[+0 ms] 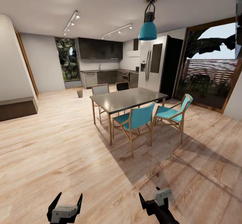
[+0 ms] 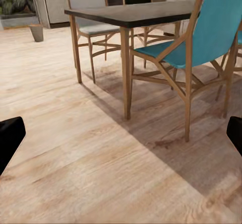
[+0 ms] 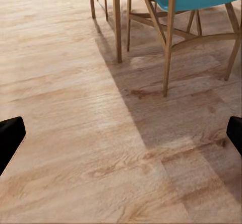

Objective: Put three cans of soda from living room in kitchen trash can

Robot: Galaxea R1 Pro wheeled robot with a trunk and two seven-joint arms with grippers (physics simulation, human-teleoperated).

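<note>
The tash can [image 1: 79, 93] is a small pale bin standing on the wood floor at the far side of the room, in front of the kitchen [image 1: 101, 62] with its dark cabinets and steel fridge [image 1: 153, 62]. In the left wrist view the tash can [image 2: 36, 32] sits far off, beyond the table. My left gripper [image 1: 67, 202] and right gripper [image 1: 152, 197] hang low at the front, both open with nothing between the fingers. Their dark fingertips [image 2: 10, 138] [image 3: 10, 138] stand wide apart over bare floor. The cans of soda and the living room are out of view.
A dark dining table [image 1: 129, 98] with teal chairs [image 1: 136, 118] stands between me and the fridge. A low dark bench [image 1: 16, 108] lines the left wall. Open wood floor [image 1: 60, 133] runs left of the table toward the bin. Glass doors [image 1: 211, 66] lie at the right.
</note>
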